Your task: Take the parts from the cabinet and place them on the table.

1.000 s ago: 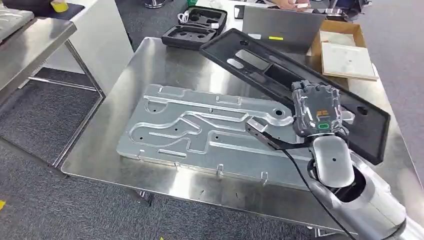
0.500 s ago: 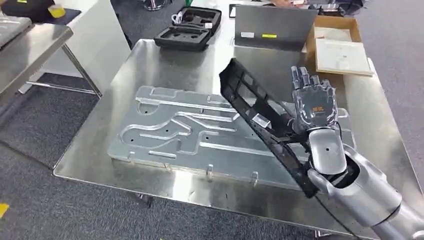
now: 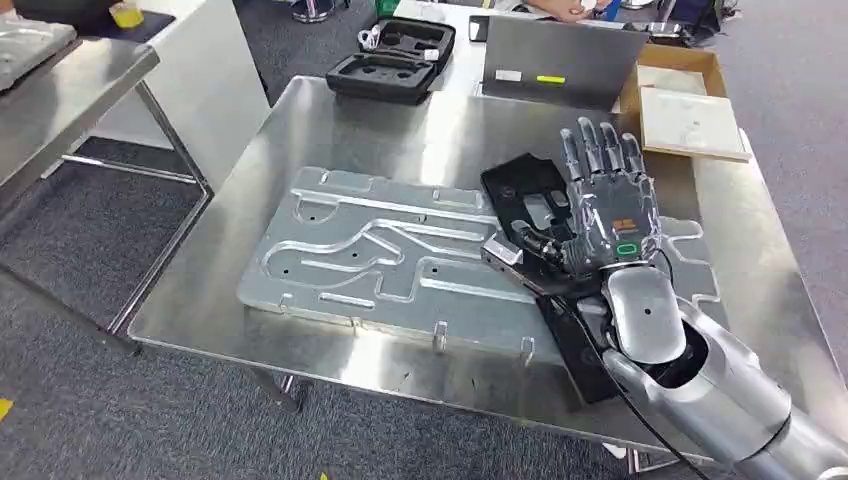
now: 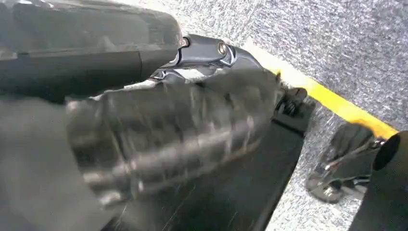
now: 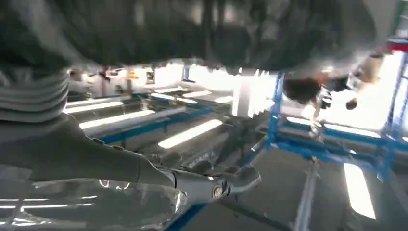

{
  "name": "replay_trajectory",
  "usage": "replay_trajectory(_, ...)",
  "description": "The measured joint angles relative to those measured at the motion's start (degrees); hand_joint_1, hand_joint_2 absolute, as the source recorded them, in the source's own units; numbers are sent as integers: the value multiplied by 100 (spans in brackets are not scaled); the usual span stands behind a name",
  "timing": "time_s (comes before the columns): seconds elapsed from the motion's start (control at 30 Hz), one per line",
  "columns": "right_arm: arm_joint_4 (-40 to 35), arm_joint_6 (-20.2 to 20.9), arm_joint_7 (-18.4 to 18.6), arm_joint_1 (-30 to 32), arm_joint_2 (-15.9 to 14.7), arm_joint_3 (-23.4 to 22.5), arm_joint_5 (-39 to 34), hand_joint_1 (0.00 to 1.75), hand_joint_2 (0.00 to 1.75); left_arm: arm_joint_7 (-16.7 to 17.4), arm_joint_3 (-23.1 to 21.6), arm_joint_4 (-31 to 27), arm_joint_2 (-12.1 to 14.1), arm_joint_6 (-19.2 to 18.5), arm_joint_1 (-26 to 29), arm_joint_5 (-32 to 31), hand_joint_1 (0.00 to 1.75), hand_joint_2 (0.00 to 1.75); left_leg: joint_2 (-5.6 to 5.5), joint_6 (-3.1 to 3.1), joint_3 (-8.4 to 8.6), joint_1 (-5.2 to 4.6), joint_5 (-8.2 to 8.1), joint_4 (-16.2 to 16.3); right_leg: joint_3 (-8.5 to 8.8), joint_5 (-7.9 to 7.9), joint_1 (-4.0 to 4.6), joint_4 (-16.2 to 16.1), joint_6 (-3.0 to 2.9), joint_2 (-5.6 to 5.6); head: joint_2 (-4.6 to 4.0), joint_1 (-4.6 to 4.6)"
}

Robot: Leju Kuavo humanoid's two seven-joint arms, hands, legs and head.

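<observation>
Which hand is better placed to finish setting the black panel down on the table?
Right, probably: the right hand is already at the black panel above the steel table; the left hand hangs over carpet.

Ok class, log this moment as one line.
right hand: fingers spread over black panel | panel: on metal plate | left hand: hanging, blurred

We see even overhead light glaring off the steel table (image 3: pixel 330 130); both wrist views blur, ceiling lamps overexposed in the right one.

No legible text or labels anywhere.
</observation>
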Motion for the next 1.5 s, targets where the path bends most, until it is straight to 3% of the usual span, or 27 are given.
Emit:
replay_trajectory(0.07, -127, -48, 0, 54, 26, 2, -20, 0, 0, 0, 2, -9, -2, 9, 10, -4, 0, 0, 0, 11, -112, -13, 70, 16, -254, -441, -3, 838, 29, 2, 0, -7)
replay_trajectory(0.1, -180, -59, 0, 88, 42, 2, -26, 0, 0, 2, 2, -9, -2, 9, 18, -4, 0, 0, 0, 4, -174, -14, 111, 26, -265, -473, -3, 1010, 38, 0, 0, -9)
replay_trajectory(0.17, -280, -64, 0, 107, 59, 4, -46, 0, 0, 2, 4, -9, -2, 11, 21, -4, 0, 0, -1, -12, -318, -7, 194, 68, 108, -176, -22, 565, 59, -4, 0, -7)
replay_trajectory(0.23, -391, -146, -4, 105, 85, 2, -52, 0, 0, 0, 7, -11, -2, 9, 22, 0, 0, 0, -4, -56, -444, 7, 243, 154, 719, 130, -50, -333, 80, -7, 2, -5)
replay_trajectory(0.27, -464, -215, -15, 110, 122, 4, -57, 0, 0, -9, 18, -11, 0, 7, 25, 11, 0, 0, -13, -101, -528, -16, 273, 209, 864, -41, -14, -652, 54, 3, 2, -5)
replay_trajectory(0.3, -562, -297, -26, 151, 151, 4, -74, 0, 0, -22, 33, -11, 0, -2, 41, 20, 0, 0, -14, -129, -511, -16, 297, 213, 806, 101, 19, -573, -39, 46, 0, -29)
replay_trajectory(0.37, -698, -510, -53, 188, 223, 4, -177, 0, 0, -55, 52, -13, -2, -2, 59, 39, 0, 0, -20, -182, -522, -22, 389, 206, 775, 104, 26, -595, -85, 55, 0, -22)
replay_trajectory(0.43, -864, -811, -59, 268, 327, 4, -325, 0, 0, -94, 63, -15, -2, -6, 93, 52, 0, 0, -29, -251, -575, 20, 391, 222, 670, 230, -12, -642, -210, 9, 0, 0)
replay_trajectory(0.53, -1120, -975, -61, 371, 457, 4, -409, 0, 0, -116, 70, -24, -7, -6, 116, 63, 0, 0, -15, -349, -825, 49, -666, 1103, 451, 431, -13, -653, -277, 8, 0, -24)
replay_trajectory(0.57, -1193, -988, -61, 401, 483, 4, -411, 0, 0, -118, 87, -24, -7, -6, 113, 63, 0, 0, -15, -358, -889, 55, -903, 1531, 359, 499, -3, -650, -275, 8, 0, -20)
replay_trajectory(0.6, -1240, -988, -61, 433, 507, 7, -413, 0, 0, -120, 98, -24, -7, -6, 111, 63, 0, 0, -16, -356, -899, 54, -960, 1836, 273, 561, 5, -648, -272, 4, 2, -22)
replay_trajectory(0.67, -1318, -988, -61, 500, 529, 7, -426, 0, 0, -120, 109, -24, -4, -6, 111, 66, 0, 0, -17, -316, -642, 48, -664, 1837, 93, 688, 13, -642, -267, -10, 0, -18)
replay_trajectory(0.73, -1399, -988, -61, 512, 536, 4, -428, 0, 0, -120, 111, -24, -4, -6, 112, 66, 0, 0, -18, -264, 83, 22, -392, 1003, -58, 817, 5, -631, -243, -7, 0, -22)
replay_trajectory(0.8, -1486, -988, -61, 516, 549, -13, -428, 0, 0, -122, 116, -24, -4, -4, 90, 66, 0, 0, -27, -213, 770, -37, -743, 1, -90, 906, 6, -637, -186, -8, 0, -18)
replay_trajectory(0.9, -1526, -1012, -68, 527, 573, -13, -450, 0, 0, -129, 144, -24, -4, -2, 88, 68, 0, 0, -28, -171, 676, -77, -658, 2, -48, 1087, -30, -760, -88, -17, 2, -57)
replay_trajectory(0.93, -1552, -1054, -68, 543, 577, -13, -485, 0, 0, -129, 146, -24, 0, 0, 100, 70, 0, 0, -15, -112, 645, -73, -543, -84, -39, 1172, -6, -829, -35, -9, 0, -39)
replay_trajectory(0.97, -1552, -1120, -70, 554, 575, -15, -523, 0, 0, -129, 146, -24, -2, 0, 104, 76, 0, 0, -7, -80, 641, -18, -463, -127, -68, 1157, -2, -852, -19, -3, 0, -29)
replay_trajectory(1.07, -1620, -1627, -219, 706, 590, -37, -936, 0, 0, -175, 149, -37, -13, 33, 108, 125, 0, 0, 43, 9, 357, -26, -184, -167, -361, 45, 5, 88, -40, -2, 0, -11)
replay_trajectory(1.1, -1673, -1864, -324, 808, 603, -66, -1162, 0, 0, -203, 149, -39, -20, 64, 124, 147, 0, 0, 45, 11, 266, -35, -113, -162, -425, -176, 6, 500, -30, -1, 0, -7)
replay_trajectory(1.13, -1734, -2111, -440, 931, 619, -101, -1429, 0, 0, -225, 149, -39, -28, 86, 140, 179, 0, 0, 45, 16, 166, -46, -44, -153, -444, -214, 10, 828, -28, -1, 0, -11)
replay_trajectory(1.17, -1832, -2477, -630, 1063, 647, -144, -1863, 0, 0, -258, 155, -39, -28, 118, 159, 212, 0, 0, 46, 10, 53, -51, 19, -132, -395, -68, 16, 993, -30, -1, 0, -7)
replay_trajectory(1.23, -1941, -2945, -1002, 1301, 682, -197, -2544, 0, 0, -321, 164, -39, -28, 164, 189, 289, 0, 0, 44, -13, -193, -53, 143, -51, 46, 402, 19, 614, -54, -2, 0, -9)
replay_trajectory(1.27, -2002, -3164, -1253, 1395, 704, -212, -2959, 0, 0, -337, 164, -39, -28, 175, 196, 315, 0, 0, 42, -27, -291, -53, 189, 5, 409, 457, 20, 152, -74, -5, 0, -9)
replay_trajectory(1.33, -2140, -3402, -1708, 1592, 741, -271, -3695, 0, 0, -380, 164, -42, -31, 184, 210, 374, 0, 0, 43, -73, -413, -76, 238, 130, 1088, -50, 73, -890, -97, -14, 0, -18)
replay_trajectory(1.4, -2238, -3618, -2136, 1834, 776, -345, -4267, 0, 0, -404, 168, -42, -20, 184, 235, 435, 0, 0, 40, -117, -358, -50, 320, 111, 1017, 29, 91, -845, -122, -7, 0, 35)
replay_trajectory(1.47, -2260, -3736, -2350, 2155, 811, -422, -4590, 0, 0, -426, 208, -42, -11, 192, 263, 531, 0, 0, 18, -182, -405, -26, 371, 124, 942, 164, 54, -888, -222, -45, 2, 26)
replay_trajectory(1.5, -2256, -3796, -2343, 2417, 854, -500, -4684, 0, 0, -444, 240, -42, -11, 219, 276, 603, 0, 0, 9, -221, -493, -12, 74, 264, 874, 237, 60, -889, -246, -60, 2, 39)
